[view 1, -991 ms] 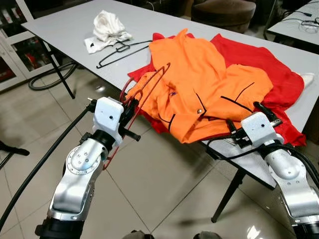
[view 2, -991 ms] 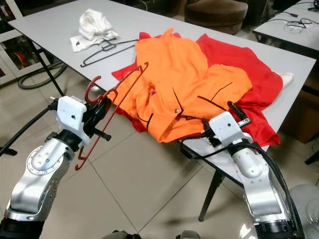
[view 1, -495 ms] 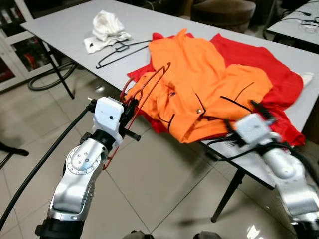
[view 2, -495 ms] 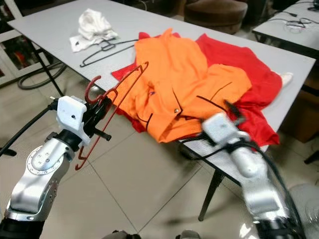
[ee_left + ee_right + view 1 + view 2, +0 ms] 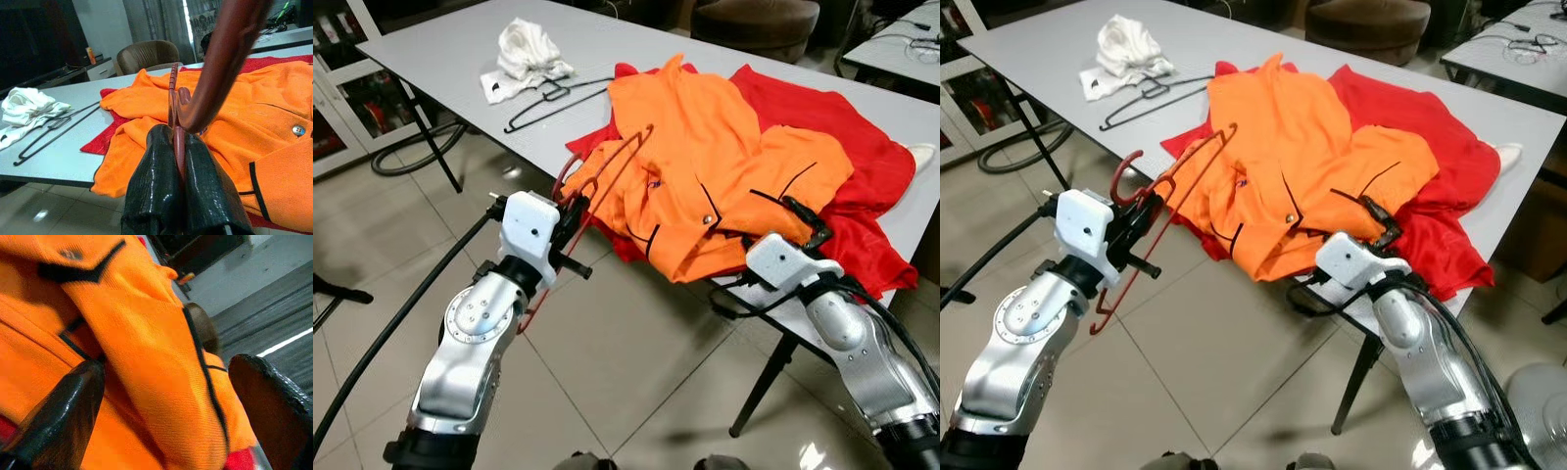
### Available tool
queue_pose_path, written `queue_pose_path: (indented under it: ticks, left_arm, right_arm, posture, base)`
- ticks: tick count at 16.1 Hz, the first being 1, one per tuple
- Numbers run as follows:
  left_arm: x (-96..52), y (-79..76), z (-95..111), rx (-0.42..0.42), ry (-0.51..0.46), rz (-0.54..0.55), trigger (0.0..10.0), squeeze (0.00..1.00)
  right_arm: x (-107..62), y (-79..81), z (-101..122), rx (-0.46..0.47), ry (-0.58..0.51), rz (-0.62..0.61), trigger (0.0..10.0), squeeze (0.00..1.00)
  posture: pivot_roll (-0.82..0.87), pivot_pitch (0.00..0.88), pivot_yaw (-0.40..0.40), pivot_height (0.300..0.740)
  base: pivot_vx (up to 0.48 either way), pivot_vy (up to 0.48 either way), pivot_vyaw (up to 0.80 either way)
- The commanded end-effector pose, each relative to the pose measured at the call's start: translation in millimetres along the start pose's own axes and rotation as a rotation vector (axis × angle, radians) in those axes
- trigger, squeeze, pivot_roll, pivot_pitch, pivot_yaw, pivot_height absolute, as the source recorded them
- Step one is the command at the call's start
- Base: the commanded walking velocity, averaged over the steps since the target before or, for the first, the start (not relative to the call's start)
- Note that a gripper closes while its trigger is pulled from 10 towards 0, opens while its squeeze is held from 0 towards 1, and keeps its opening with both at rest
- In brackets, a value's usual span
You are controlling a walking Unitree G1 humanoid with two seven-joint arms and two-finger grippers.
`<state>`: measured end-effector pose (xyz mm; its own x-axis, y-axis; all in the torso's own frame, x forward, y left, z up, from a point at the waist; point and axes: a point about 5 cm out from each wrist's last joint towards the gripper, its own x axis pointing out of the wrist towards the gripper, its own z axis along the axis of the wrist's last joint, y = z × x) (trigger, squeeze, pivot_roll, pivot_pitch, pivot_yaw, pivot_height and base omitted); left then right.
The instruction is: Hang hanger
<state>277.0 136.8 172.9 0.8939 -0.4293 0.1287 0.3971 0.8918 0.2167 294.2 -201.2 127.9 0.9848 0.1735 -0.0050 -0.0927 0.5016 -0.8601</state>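
Red hanger (image 5: 1175, 201): thin plastic, tilted, hook toward floor side, held off table edge, far end over orange jacket (image 5: 1302, 166).

We see a bright orange jacket (image 5: 705, 157) with thin black piping and small silver buttons, lying over a plain red cloth (image 5: 842, 157) on a pale grey table (image 5: 440, 49). At the far left of the table sits a white cloth (image 5: 527, 49) beside a black wire hanger (image 5: 553, 98), while the near hanger (image 5: 1170, 211) is dark red, pinched between our left gripper's (image 5: 178, 161) glossy black fingers (image 5: 151, 191). Our arms are silver with white wrist blocks, and the floor (image 5: 636, 343) is beige tile with dark seams.
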Motion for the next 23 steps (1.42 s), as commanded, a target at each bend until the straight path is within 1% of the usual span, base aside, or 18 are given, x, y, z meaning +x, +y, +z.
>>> queue_pose_path:
  ticks: [1,2,3,4,5,7,10,11,12,14,15,18,21,23]
  left_arm:
    - [0.4,1.5,4.6,0.010,-0.013,0.000,10.0,0.00]
    - [0.4,1.5,4.7,0.011,-0.012,0.001,10.0,0.00]
    - [0.4,1.5,4.7,0.011,-0.012,0.001,10.0,0.00]
    - [0.4,1.7,5.0,0.011,-0.013,0.003,10.0,0.00]
    - [0.5,1.7,5.2,0.012,-0.014,0.003,10.0,0.00]
    - [3.3,-1.5,6.8,0.009,-0.023,-0.020,10.0,0.00]
    - [12.3,-8.9,13.6,-0.005,-0.055,-0.067,10.0,0.00]
    - [16.4,-12.0,16.4,-0.009,-0.067,-0.089,10.0,0.00]
    - [26.4,-21.1,21.8,-0.007,-0.100,-0.150,10.0,0.00]
    - [30.3,-24.3,22.7,-0.002,-0.108,-0.170,10.0,0.00]
    - [38.2,-32.6,25.2,0.046,-0.123,-0.229,10.0,0.00]
    - [38.8,-29.7,26.5,0.046,-0.127,-0.222,10.0,0.00]
    - [37.7,-23.2,24.8,0.065,-0.123,-0.208,10.0,0.00]
    - [37.2,-20.8,23.8,0.073,-0.121,-0.197,10.0,0.00]
  right_arm:
    - [2.2,-3.1,-1.8,-0.063,0.005,-0.017,10.0,0.00]
    - [2.3,-3.2,-3.7,-0.083,0.013,-0.020,10.0,0.00]
    - [2.3,-3.2,-3.7,-0.083,0.013,-0.020,10.0,0.00]
    - [2.3,-5.8,-6.4,-0.087,0.030,-0.061,10.0,0.00]
    - [3.0,-7.7,-7.5,-0.070,0.037,-0.088,10.0,0.00]
    - [4.5,-12.6,-9.0,-0.005,0.046,-0.129,10.0,0.00]
    - [6.8,-25.7,-6.3,0.090,0.019,-0.182,10.0,0.00]
    - [8.1,-28.7,-5.9,0.103,0.012,-0.186,10.0,0.00]
    - [10.4,-30.4,-6.3,0.105,0.006,-0.182,10.0,0.00]
    - [11.5,-29.9,-7.7,0.107,0.009,-0.178,10.0,0.00]
    - [12.9,-29.1,-4.7,0.123,-0.005,-0.161,10.0,0.00]
    - [14.2,-25.9,-0.5,0.146,-0.016,-0.160,10.0,0.00]
    - [13.8,-12.5,1.1,0.160,-0.018,-0.120,10.0,0.00]
    - [14.5,-12.1,0.0,0.165,-0.012,-0.116,10.0,0.00]
  posture:
    - [-0.10,0.061,0.119,0.740]
    - [-0.10,0.061,0.119,0.740]
    - [-0.10,0.061,0.119,0.740]
    - [-0.09,0.063,0.114,0.740]
    - [-0.09,0.063,0.114,0.740]
    - [-0.09,0.051,0.111,0.740]
    - [-0.08,0.045,0.092,0.740]
    - [-0.08,0.046,0.076,0.740]
    - [-0.08,0.044,0.063,0.740]
    - [-0.08,0.038,0.063,0.740]
    - [-0.08,0.037,0.073,0.740]
    - [-0.06,0.038,0.095,0.740]
    - [-0.04,0.040,0.101,0.740]
    - [-0.03,0.039,0.100,0.740]
  base:
    - [0.000,0.000,0.00]
    - [0.000,0.000,0.00]
    - [0.000,0.000,0.00]
    - [0.000,0.000,0.00]
    - [0.000,0.000,0.00]
    - [0.000,0.000,0.00]
    - [0.000,0.000,0.00]
    - [0.000,0.000,0.00]
    - [0.000,0.000,0.00]
    - [0.000,0.000,0.00]
    - [0.000,0.000,0.00]
    - [0.000,0.000,0.00]
    - [0.000,0.000,0.00]
    - [0.000,0.000,0.00]
